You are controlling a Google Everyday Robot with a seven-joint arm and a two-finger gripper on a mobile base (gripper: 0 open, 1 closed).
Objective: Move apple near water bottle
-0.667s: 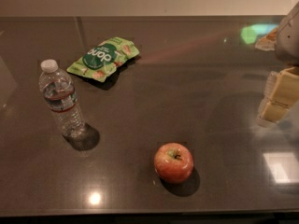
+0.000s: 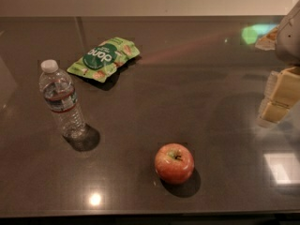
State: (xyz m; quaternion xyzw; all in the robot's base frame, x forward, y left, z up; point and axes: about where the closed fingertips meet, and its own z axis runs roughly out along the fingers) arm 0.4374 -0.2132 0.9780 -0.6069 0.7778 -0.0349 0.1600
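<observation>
The red apple (image 2: 174,163) with a yellow-green patch round its stem sits on the dark table (image 2: 197,78), near the front edge and a little right of centre. The clear water bottle (image 2: 61,100) with a white cap and red-and-white label stands upright at the left. Bottle and apple are well apart. My gripper (image 2: 277,99) hangs at the right edge of the view, above the table, to the right of the apple and farther back. It touches nothing.
A flat green snack bag (image 2: 103,58) lies at the back left, beyond the bottle. The table's front edge runs along the bottom of the view. Bright light reflections show on the tabletop at the right.
</observation>
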